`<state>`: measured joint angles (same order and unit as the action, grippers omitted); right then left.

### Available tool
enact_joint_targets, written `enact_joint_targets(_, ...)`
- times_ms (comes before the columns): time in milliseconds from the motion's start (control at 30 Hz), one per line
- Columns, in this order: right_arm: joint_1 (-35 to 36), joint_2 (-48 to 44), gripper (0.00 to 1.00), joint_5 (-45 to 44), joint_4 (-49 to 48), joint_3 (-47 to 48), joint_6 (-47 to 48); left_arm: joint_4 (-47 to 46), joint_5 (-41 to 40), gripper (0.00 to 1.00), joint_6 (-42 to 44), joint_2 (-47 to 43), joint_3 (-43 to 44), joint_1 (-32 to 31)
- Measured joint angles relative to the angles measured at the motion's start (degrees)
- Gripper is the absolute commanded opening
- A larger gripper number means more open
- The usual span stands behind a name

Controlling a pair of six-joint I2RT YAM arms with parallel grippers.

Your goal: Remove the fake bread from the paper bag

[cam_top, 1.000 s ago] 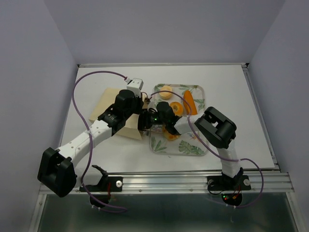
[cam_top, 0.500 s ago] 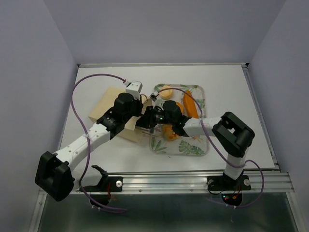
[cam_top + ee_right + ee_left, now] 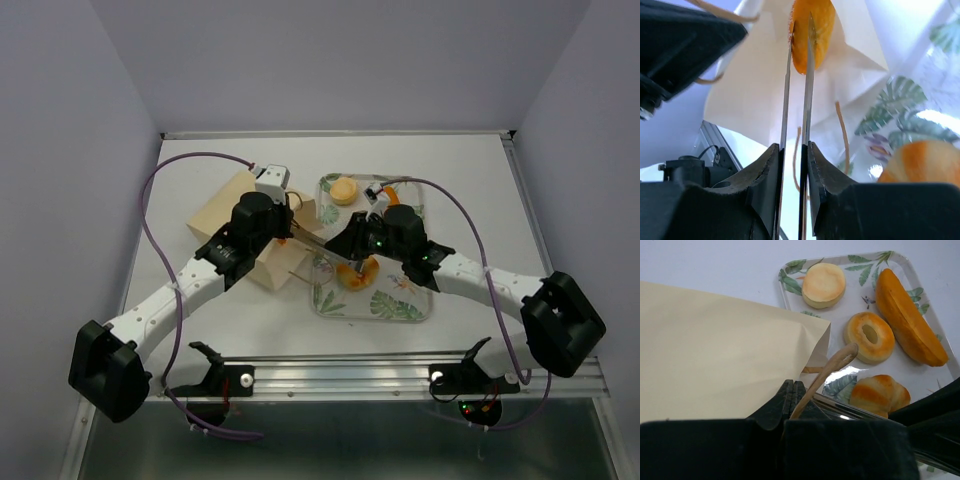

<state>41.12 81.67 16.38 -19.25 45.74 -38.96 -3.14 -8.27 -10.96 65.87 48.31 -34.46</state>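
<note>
The tan paper bag [image 3: 222, 205] lies on its side left of the tray. My left gripper [image 3: 792, 385] is shut on its brown loop handle [image 3: 832, 365], at the bag's mouth [image 3: 287, 232]. My right gripper [image 3: 793, 147] is shut on thin metal tongs [image 3: 807, 90], whose tips pinch an orange piece of fake bread [image 3: 812, 30] in front of the bag's pale paper [image 3: 755, 100]. In the top view the right gripper [image 3: 347, 251] is over the tray's left edge. On the tray lie a pale round bun [image 3: 824, 285], a ring bun [image 3: 869, 336], a long loaf [image 3: 910, 320] and an oval roll [image 3: 879, 394].
The leaf-patterned white tray [image 3: 400, 305] sits right of the bag, partly under my right arm. Purple cables loop from both arms over the white table [image 3: 470, 190]. Grey walls close the table in at the back and on both sides.
The right arm has stretched out, its elbow swinging far to the right, and its gripper has drawn back from the bag's mouth over the tray. The right jaws have closed further. The left arm shifted slightly.
</note>
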Motion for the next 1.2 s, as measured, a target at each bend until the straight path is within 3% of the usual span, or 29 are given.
enact_joint_targets(500, -0.28, -25.46, 0.02, -2.47, 18.69, -6.29, 4.33, 0.46, -1.75, 0.00, 0.17, 1.20, 1.36, 0.00)
enact_joint_targets(800, -0.31, -34.36, 0.03, -24.17, 45.13, 1.53, 4.11, 0.52, -5.86, 0.00, -1.05, 1.81, 2.16, 0.02)
enact_joint_targets(1000, -0.59, -34.99, 0.06, -31.04, 61.22, 3.72, -0.90, 1.27, -9.68, 0.00, -2.23, 1.31, 3.58, 0.00)
enact_joint_targets(1200, -0.57, -35.23, 0.43, -32.30, 69.05, 5.07, -3.06, 2.54, -13.20, 0.00, -5.14, 1.03, 6.21, 0.02)
